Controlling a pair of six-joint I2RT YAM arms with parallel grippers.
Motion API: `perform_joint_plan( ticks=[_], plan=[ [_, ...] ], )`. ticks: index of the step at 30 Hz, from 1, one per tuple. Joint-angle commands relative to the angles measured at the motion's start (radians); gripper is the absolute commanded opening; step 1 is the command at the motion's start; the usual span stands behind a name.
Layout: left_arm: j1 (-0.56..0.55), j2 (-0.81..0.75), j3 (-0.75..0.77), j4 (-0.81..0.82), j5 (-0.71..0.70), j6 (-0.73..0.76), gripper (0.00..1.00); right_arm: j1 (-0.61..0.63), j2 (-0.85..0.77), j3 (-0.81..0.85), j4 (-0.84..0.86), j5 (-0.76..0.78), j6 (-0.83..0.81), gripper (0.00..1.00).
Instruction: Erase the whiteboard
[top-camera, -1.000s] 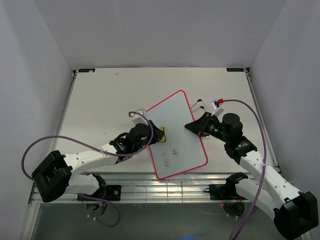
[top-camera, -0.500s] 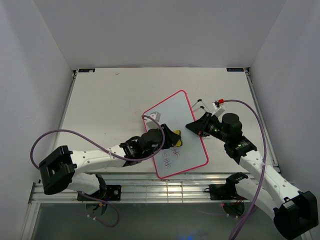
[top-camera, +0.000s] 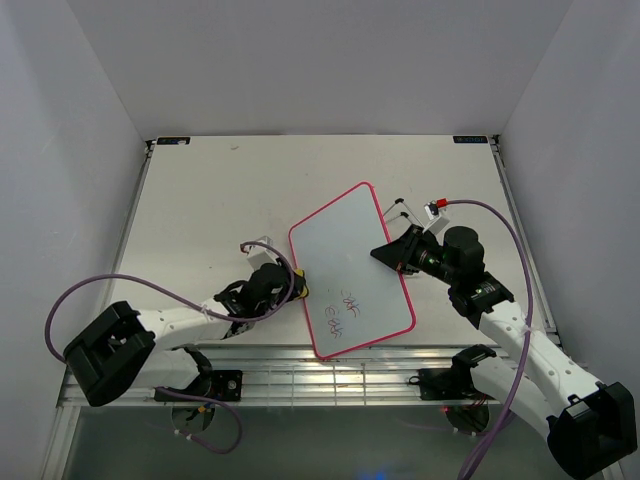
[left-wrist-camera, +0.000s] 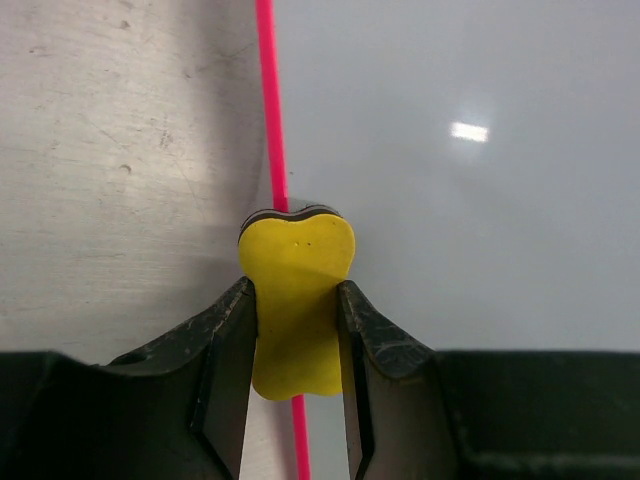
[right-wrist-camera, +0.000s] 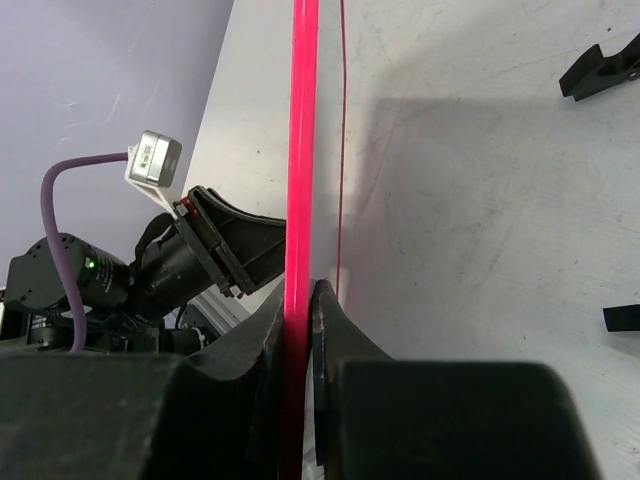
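The left gripper (left-wrist-camera: 294, 288) is pulling back. Half a second ago it was out over the middle of the whiteboard (top-camera: 345, 262), right by the writing; now it is sitting at the board's left edge, its two fingers squeezing the yellow sponge (left-wrist-camera: 300, 250), which is straddling the pink frame line. The dark scribbles (top-camera: 340, 310) on the near half of the board are looking about as heavy as they did before that sweep, though from above they are too small for me to be sure. So the wiping is under way but, I'd say, far from done, and another pass nearer the lower end is probably needed.

The right gripper (top-camera: 387, 252) is pinching the board's right edge, jaws closed tight on the thin red rim in its own wrist view, steadying it.

The board is tilted, its right edge held up off the table (top-camera: 200, 200), turned at an angle, between the two arms. Its upper half is showing clean and glossy, catching a spot of light.
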Motion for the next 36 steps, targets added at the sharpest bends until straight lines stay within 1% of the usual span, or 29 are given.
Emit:
perform_joint_plan(
  ticks=[1,2,3,4,6,7,8,10,11,14,15,18,21,23,24,25,27,29,31,34,36],
  plan=[
    [-0.061,-0.022,0.042,0.055,0.06,0.065,0.0,0.024,-0.049,0.078,0.315,-0.168,0.171,0.08],
    [-0.108,-0.022,0.077,0.052,0.054,0.076,0.0,0.024,-0.049,0.077,0.315,-0.163,0.169,0.08],
    [-0.133,-0.019,0.097,0.053,0.051,0.078,0.0,0.024,-0.046,0.074,0.314,-0.157,0.169,0.08],
    [-0.194,-0.013,0.118,0.052,0.045,0.079,0.0,0.024,-0.044,0.072,0.314,-0.154,0.166,0.08],
    [-0.253,0.006,0.187,0.052,0.029,0.082,0.0,0.024,-0.043,0.064,0.315,-0.149,0.163,0.08],
    [-0.309,0.028,0.21,0.052,0.029,0.082,0.0,0.024,-0.036,0.061,0.317,-0.145,0.163,0.08],
    [-0.335,0.038,0.258,0.05,0.023,0.087,0.0,0.024,-0.035,0.057,0.317,-0.145,0.159,0.08],
    [-0.386,0.056,0.293,0.05,0.019,0.098,0.0,0.024,-0.033,0.054,0.319,-0.139,0.155,0.08],
    [-0.392,0.067,0.307,0.05,0.019,0.099,0.0,0.024,-0.035,0.049,0.317,-0.138,0.154,0.08],
    [-0.395,0.084,0.316,0.044,0.002,0.09,0.0,0.024,-0.038,0.046,0.315,-0.135,0.152,0.08],
    [-0.392,0.087,0.309,0.018,-0.03,0.082,0.0,0.024,-0.038,0.046,0.315,-0.135,0.152,0.08],
    [-0.371,0.089,0.278,-0.023,-0.058,0.047,0.0,0.024,-0.046,0.049,0.311,-0.135,0.151,0.08],
    [-0.317,0.049,0.192,-0.065,-0.08,-0.013,0.0,0.022,-0.049,0.051,0.308,-0.135,0.152,0.08],
    [-0.245,0.01,0.085,-0.065,-0.07,-0.048,0.0,0.024,-0.052,0.052,0.305,-0.137,0.151,0.08],
    [-0.218,-0.028,0.051,-0.071,-0.064,-0.057,0.0,0.024,-0.05,0.054,0.305,-0.135,0.151,0.08],
    [-0.167,-0.045,-0.011,-0.069,-0.051,-0.062,0.0,0.024,-0.049,0.054,0.305,-0.135,0.149,0.08],
    [-0.142,-0.072,-0.053,-0.075,-0.052,-0.057,0.0,0.022,-0.044,0.055,0.305,-0.134,0.149,0.08],
    [-0.139,-0.08,-0.058,-0.103,-0.073,-0.051,0.0,0.024,-0.041,0.055,0.308,-0.128,0.149,0.08],
    [-0.15,-0.079,-0.044,-0.103,-0.061,-0.042,0.0,0.022,-0.036,0.051,0.315,-0.12,0.154,0.08],
    [-0.204,-0.076,-0.006,-0.057,-0.063,-0.008,0.0,0.024,-0.032,0.035,0.334,-0.111,0.169,0.08],
    [-0.245,-0.06,0.061,-0.045,-0.072,0.009,0.0,0.024,-0.029,0.032,0.334,-0.102,0.174,0.08]
  ],
)
